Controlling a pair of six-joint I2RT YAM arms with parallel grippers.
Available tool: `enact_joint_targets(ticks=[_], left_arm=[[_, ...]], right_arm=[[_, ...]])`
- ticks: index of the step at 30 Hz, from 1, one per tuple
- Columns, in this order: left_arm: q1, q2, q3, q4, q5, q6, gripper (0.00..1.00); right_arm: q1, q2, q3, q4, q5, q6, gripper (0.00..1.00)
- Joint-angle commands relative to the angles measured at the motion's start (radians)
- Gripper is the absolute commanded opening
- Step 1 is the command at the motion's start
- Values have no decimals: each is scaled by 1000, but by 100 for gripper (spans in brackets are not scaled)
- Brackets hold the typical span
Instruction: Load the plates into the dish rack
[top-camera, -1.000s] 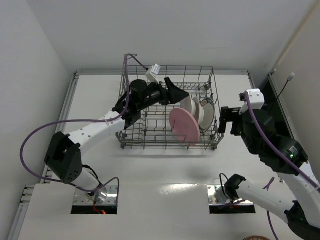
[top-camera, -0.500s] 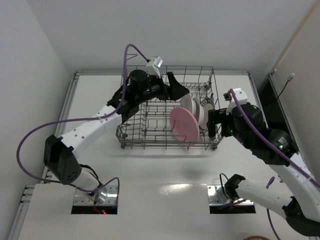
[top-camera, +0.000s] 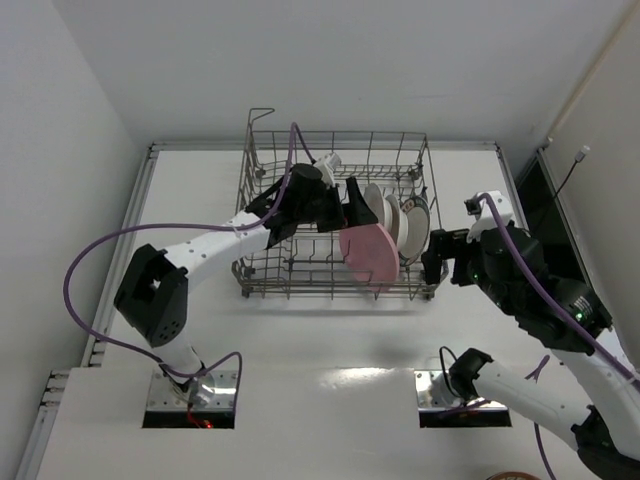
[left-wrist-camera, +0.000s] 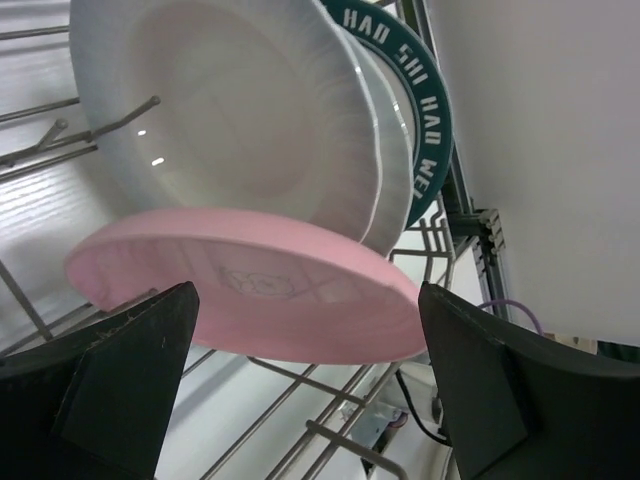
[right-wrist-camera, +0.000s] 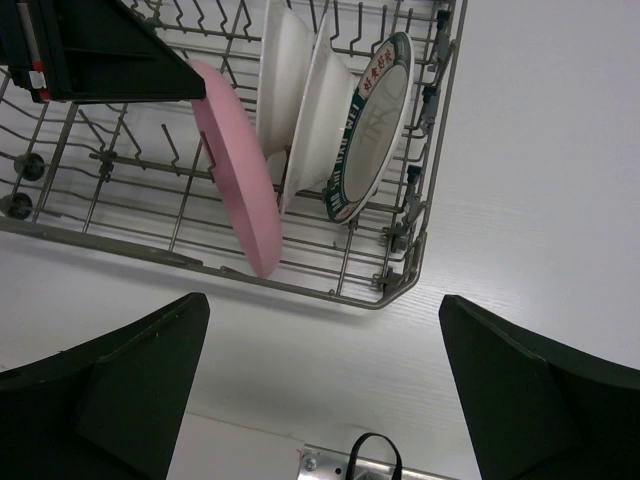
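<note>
The grey wire dish rack (top-camera: 330, 292) stands mid-table. Inside it, toward its right end, the plates stand on edge: a pink one (top-camera: 367, 253) leaning at the front, two white ones (top-camera: 388, 215) behind it, and a teal-rimmed one (top-camera: 417, 226) nearest the rack's right wall. My left gripper (top-camera: 353, 204) is open inside the rack, at the pink plate's upper left edge. In the left wrist view the pink plate (left-wrist-camera: 250, 290) lies just beyond my open left gripper (left-wrist-camera: 300, 400), apart from both fingers. My right gripper (top-camera: 437, 256) is open and empty beside the rack's right front corner (right-wrist-camera: 390, 290).
A raised rail (top-camera: 150, 190) borders the table on the left and back. Dark equipment (top-camera: 545, 190) sits along the right wall. Two metal mounting plates (top-camera: 190, 400) lie at the near edge. The rack's left half holds only bare tines (right-wrist-camera: 110, 160).
My left gripper dropped from above the rack's back toward the pink plate's top edge. The right gripper swung in toward the rack's right side, then eased back slightly. The plates stayed put.
</note>
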Motion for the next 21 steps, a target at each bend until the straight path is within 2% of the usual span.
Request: enact_joint_targets(ticks=[1,8,13,14,15,16,17,18,20,21], left_arm=[[-16,26,75,6,6,-38,90],[-16,133,150,67,29,-122,85],[-16,170,152,158,72,-184,75],[-16,181,152,168,84,-193,71],[-16,191,152,178,97,-193,60],[-16,192,152,178,109,-193,41],[-16,192,152,178,109,-193,40],[-6,192,152,178,118,-193,20],[-6,192,152,178,118,-184,9],[-6,179,152,178,118,-184,8]], right_arm=[[-2,-15,-27,1,29,30,99],[-2,-61,-36,-39,48,39,99],[-2,-93,-36,-105,85,49,99],[-2,-108,-36,-105,105,49,99],[-2,-108,-27,-116,105,49,99],[-2,-108,-27,-128,116,49,99],[-2,-108,-27,-128,116,49,99],[-2,-108,-27,-128,116,58,99],[-2,-108,-18,-128,116,58,99],[-2,-108,-18,-128,116,58,99]])
